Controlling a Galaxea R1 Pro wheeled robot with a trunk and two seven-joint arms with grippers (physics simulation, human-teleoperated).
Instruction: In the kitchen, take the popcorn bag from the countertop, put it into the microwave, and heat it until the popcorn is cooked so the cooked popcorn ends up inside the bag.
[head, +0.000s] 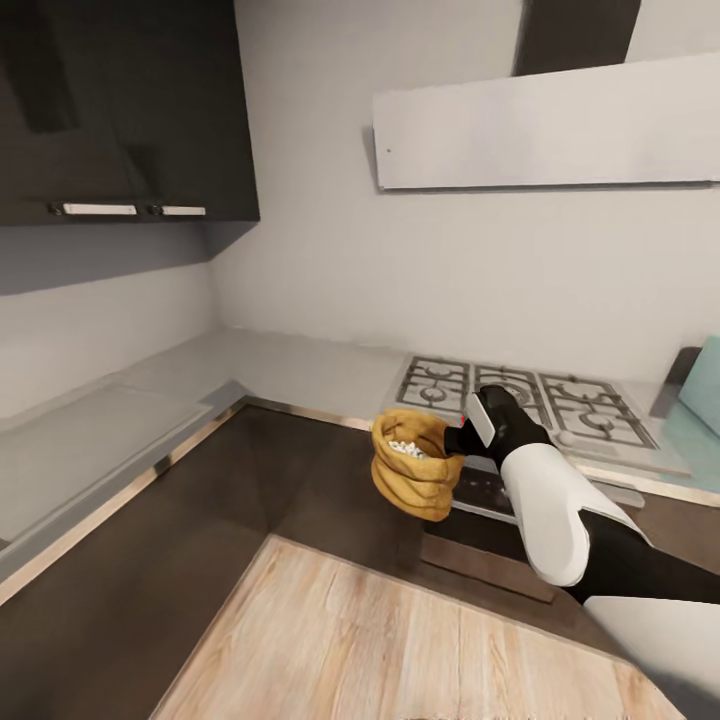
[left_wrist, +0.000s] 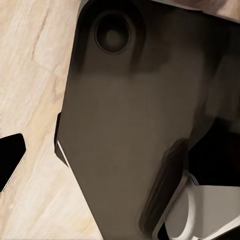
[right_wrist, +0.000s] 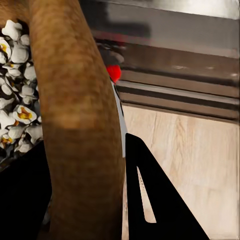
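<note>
Right tool (head: 455, 440) on popcorn bag (head: 415, 478) rim

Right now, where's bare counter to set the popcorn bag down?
The popcorn bag, holding popped corn, hangs in the right gripper over the dark cabinet fronts. Widest bare stretch: the countertop in the corner, between the wall and the gas hob. The left run under the wall cabinets is bare too. Crowded: the hob's grates and the mint-blue object beyond it.

Steel gas hob (head: 520, 400) with dark grates, pale extractor hood (head: 550, 125) on the grey wall above it, glossy dark wall cabinets (head: 120, 110) with pale handles, light wood floor (head: 400, 640)
</note>
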